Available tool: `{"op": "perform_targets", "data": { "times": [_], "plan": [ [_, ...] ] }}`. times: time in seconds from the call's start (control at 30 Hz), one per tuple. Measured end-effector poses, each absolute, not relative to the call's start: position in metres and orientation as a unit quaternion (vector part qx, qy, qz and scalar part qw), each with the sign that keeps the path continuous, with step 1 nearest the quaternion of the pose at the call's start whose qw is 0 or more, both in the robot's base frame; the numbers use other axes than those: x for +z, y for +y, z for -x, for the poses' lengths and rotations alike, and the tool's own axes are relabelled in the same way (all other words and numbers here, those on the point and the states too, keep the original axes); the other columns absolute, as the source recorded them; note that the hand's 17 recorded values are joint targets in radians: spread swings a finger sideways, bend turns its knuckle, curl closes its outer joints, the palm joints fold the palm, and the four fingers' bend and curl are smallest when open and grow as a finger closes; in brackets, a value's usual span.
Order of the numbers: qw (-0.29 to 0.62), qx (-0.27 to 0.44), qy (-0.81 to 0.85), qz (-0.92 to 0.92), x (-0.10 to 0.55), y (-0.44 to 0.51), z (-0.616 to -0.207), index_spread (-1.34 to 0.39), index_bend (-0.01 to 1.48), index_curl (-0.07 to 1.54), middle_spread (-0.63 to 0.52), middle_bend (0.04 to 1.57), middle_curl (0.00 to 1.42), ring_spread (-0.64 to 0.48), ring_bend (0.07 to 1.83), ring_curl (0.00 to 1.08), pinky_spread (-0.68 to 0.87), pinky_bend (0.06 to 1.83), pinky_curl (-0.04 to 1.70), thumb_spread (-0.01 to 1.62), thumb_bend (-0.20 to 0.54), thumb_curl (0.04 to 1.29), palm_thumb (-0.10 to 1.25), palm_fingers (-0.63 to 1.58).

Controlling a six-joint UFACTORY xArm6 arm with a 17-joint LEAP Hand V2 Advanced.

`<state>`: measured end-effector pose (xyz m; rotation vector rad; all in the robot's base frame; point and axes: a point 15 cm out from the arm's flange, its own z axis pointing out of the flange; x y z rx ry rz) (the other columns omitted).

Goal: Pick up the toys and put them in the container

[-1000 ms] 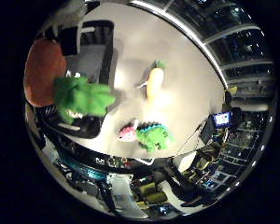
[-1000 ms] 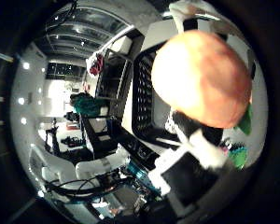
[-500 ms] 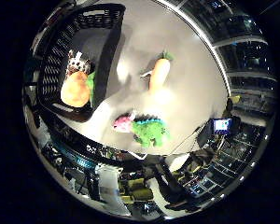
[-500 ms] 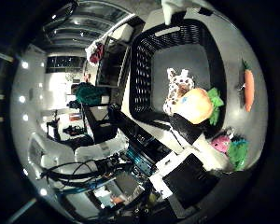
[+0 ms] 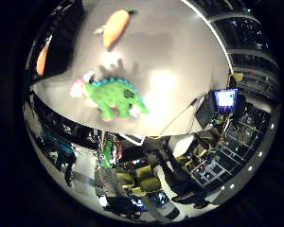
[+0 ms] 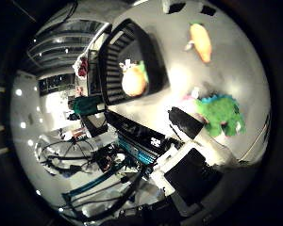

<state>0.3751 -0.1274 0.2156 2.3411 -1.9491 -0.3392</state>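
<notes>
Since a moment ago my view slid from the container (image 6: pixel 132 66) toward the green dinosaur (image 5: pixel 114 97) on the table (image 5: pixel 180 56), centre-left of frame; soft and light, I'd grasp its body, though I cannot tell the hand's (image 6: pixel 193 141) state.

Bare table (image 5: pixel 180 61) between carrot toy (image 5: pixel 114 27) and green dinosaur (image 5: pixel 114 97), black basket (image 6: pixel 114 61) beside them.

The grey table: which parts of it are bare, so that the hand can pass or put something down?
The grey table is bare on the wide stretch beyond the orange plush carrot and the green plush dinosaur, out to its far edge. A smaller free strip lies between those two toys. It is crowded near the black slatted plastic basket, which holds an orange plush toy.
</notes>
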Motion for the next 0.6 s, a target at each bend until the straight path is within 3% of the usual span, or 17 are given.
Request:
{"op": "perform_targets", "data": {
  "times": [0.3, 0.6],
  "plan": [
    [0.047, -0.141, -0.643, -0.751, 0.145, -0.15, -0.32, -0.39, 0.16, 0.28, 0.0, 0.21, 0.32, 0.14, 0.26, 0.22, 0.4, 0.32, 0.32, 1.06, -0.027, 0.42, 0.73, 0.14],
    [0.035, -0.118, -0.649, -0.751, 0.103, -0.145, -0.311, -0.39, 0.15, 0.26, 0.02, 0.2, 0.32, 0.16, 0.26, 0.24, 0.39, 0.36, 0.33, 1.03, -0.027, 0.37, 0.69, 0.07]
  ]
}}
